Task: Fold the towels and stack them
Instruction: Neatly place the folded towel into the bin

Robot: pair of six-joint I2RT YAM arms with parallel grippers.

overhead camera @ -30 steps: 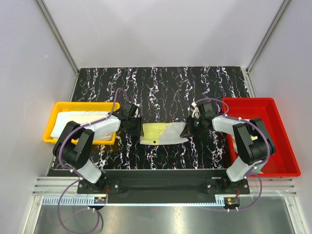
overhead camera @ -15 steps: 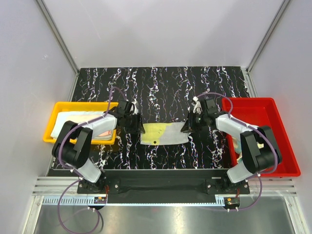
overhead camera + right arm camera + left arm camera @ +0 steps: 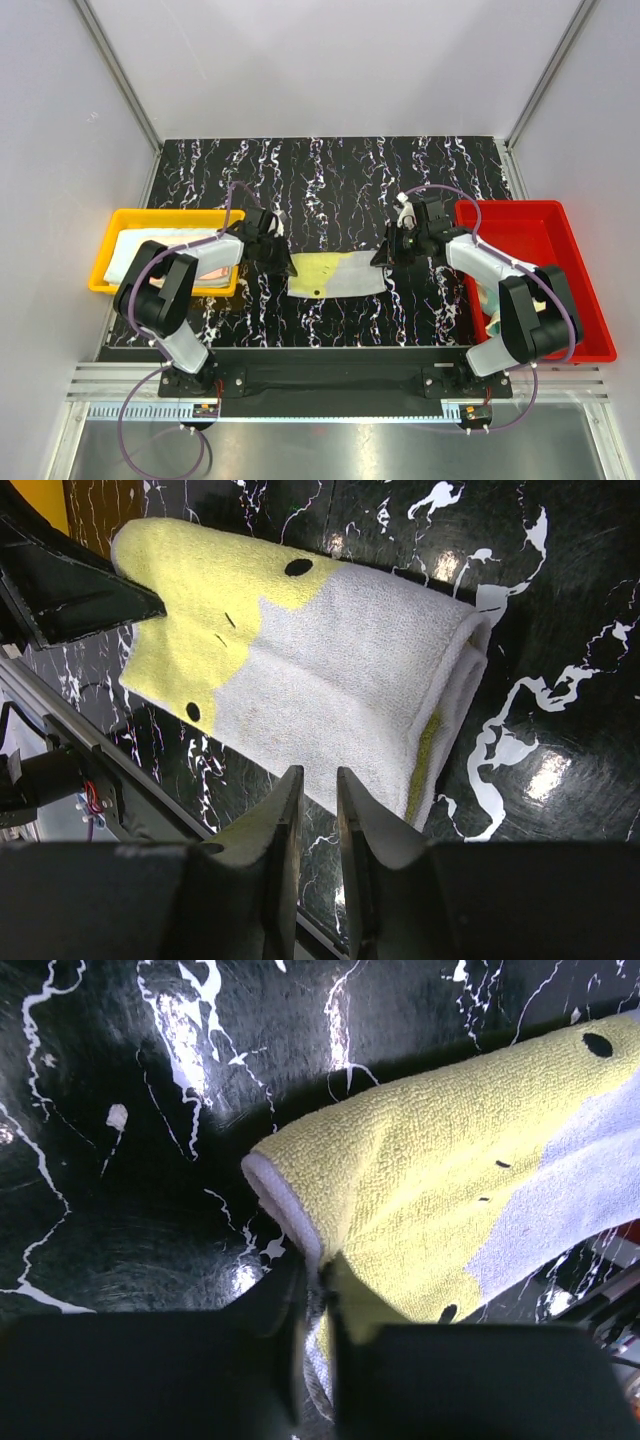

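Note:
A yellow and white towel (image 3: 335,275) lies folded flat on the black marbled table between the arms. My left gripper (image 3: 285,262) is at its left edge, and in the left wrist view (image 3: 318,1280) it is shut on the towel's (image 3: 430,1160) folded white hem. My right gripper (image 3: 382,258) hovers at the towel's right end. In the right wrist view (image 3: 315,775) its jaws stand a narrow gap apart over the towel's (image 3: 330,670) near edge with nothing between them.
A yellow tray (image 3: 165,213) at the left holds folded white towels. A red tray (image 3: 540,205) at the right has a pale towel showing beside the right arm. The left gripper's fingers (image 3: 70,590) show in the right wrist view.
The right gripper has let go of the towel's right end and drawn slightly up and back. That end now lies flat. The left gripper has stayed on the left edge.

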